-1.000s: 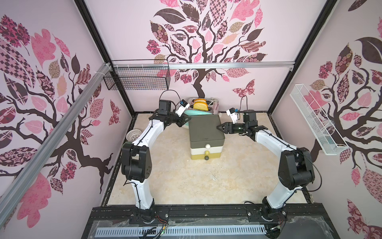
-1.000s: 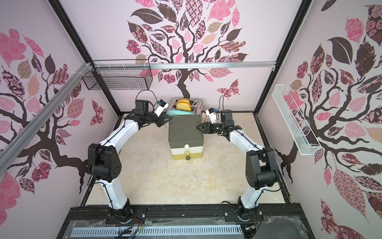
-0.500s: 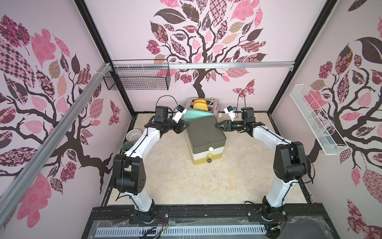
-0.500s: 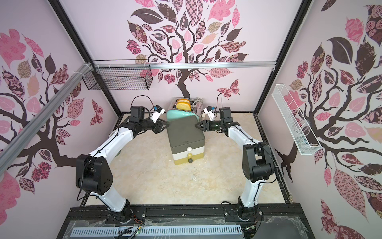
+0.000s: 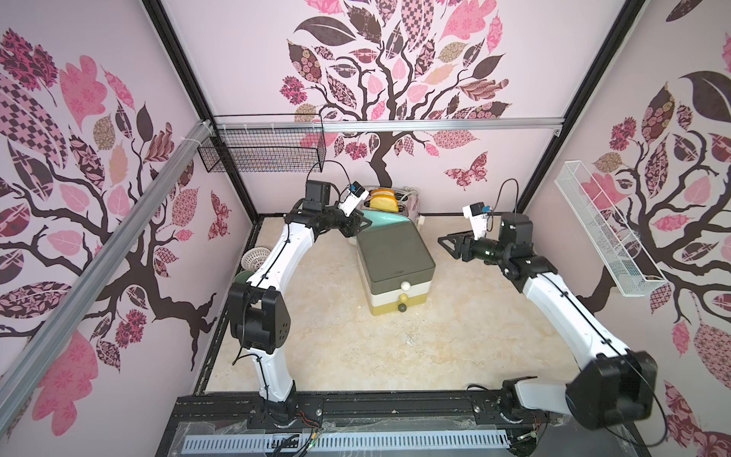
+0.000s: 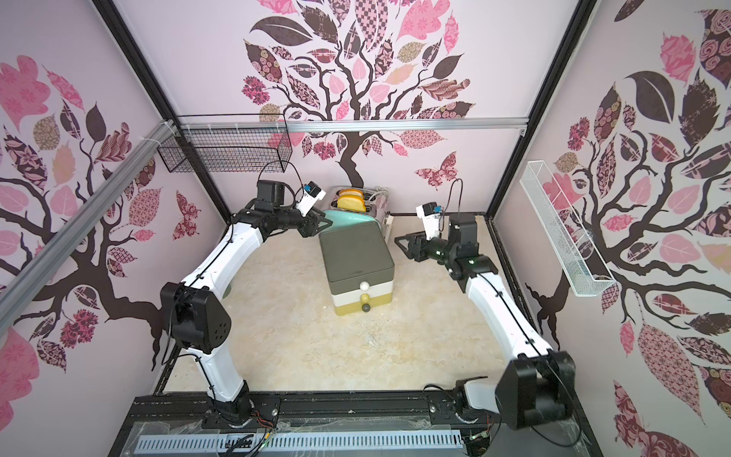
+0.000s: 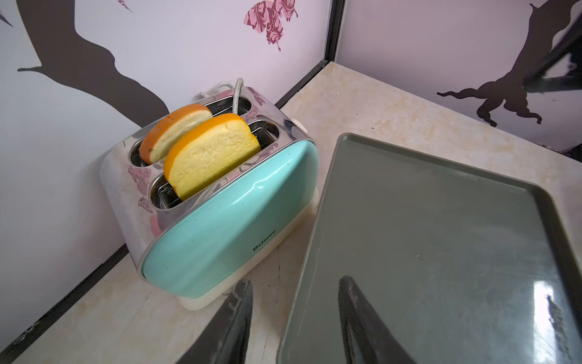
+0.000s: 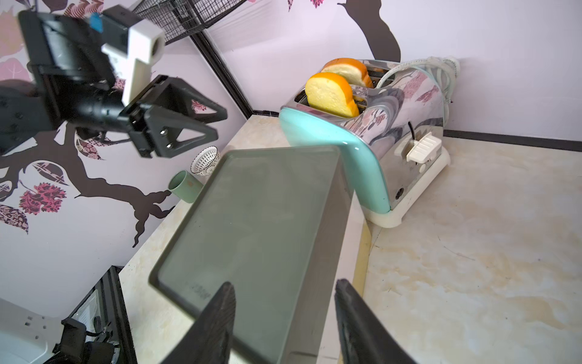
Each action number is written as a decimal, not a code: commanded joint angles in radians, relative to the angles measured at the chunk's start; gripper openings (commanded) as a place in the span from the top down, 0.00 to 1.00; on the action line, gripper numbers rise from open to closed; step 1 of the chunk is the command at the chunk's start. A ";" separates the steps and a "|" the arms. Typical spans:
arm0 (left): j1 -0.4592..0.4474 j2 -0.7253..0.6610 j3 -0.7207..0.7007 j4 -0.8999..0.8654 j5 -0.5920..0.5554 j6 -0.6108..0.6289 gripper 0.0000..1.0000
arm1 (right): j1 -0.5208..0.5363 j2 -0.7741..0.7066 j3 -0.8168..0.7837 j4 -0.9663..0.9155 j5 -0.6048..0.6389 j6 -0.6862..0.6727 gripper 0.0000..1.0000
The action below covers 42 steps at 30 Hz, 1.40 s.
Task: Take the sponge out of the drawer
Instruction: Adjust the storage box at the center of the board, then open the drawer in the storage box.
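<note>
**Sponge out of sight: three drawers shut, both jaws open and empty**

The drawer unit (image 5: 395,257) stands mid-bench (image 5: 356,356) with its fronts facing the robot's base. All three drawers are pushed in: the grey top one with a white knob (image 5: 404,284), the cream one with a yellowish knob (image 5: 402,296), and the olive bottom one with a dark knob (image 5: 402,307). The sponge shows in no view, and the shut fronts hide whatever lies inside.

The left jaws hang at the unit's rear left corner, just beside the teal toaster (image 5: 389,217), which holds two bread slices (image 7: 211,157). Their fingers (image 7: 233,321) stand parted with nothing between them. In the left wrist view one appears over the unit's grey top and the other over the bench.

The right jaws sit off the unit's right side, clear of it and pointing toward it. Their fingers (image 8: 217,324) are also parted and hold nothing.

Neither pair touches a knob; both are nearer the unit's rear than its fronts.

A green cup (image 8: 184,189) and a small white bowl (image 8: 205,159) sit by the left wall.
</note>
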State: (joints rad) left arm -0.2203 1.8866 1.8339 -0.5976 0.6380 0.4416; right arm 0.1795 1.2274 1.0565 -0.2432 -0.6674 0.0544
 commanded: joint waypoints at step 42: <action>0.020 0.024 -0.119 -0.143 0.072 0.077 0.73 | 0.316 0.035 -0.183 0.144 0.133 0.203 0.47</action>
State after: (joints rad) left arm -0.1932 1.9198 1.7504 -0.6727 0.7216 0.5201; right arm 0.4828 1.2739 0.8268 -0.1234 -0.5591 0.2508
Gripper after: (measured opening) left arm 0.277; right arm 0.533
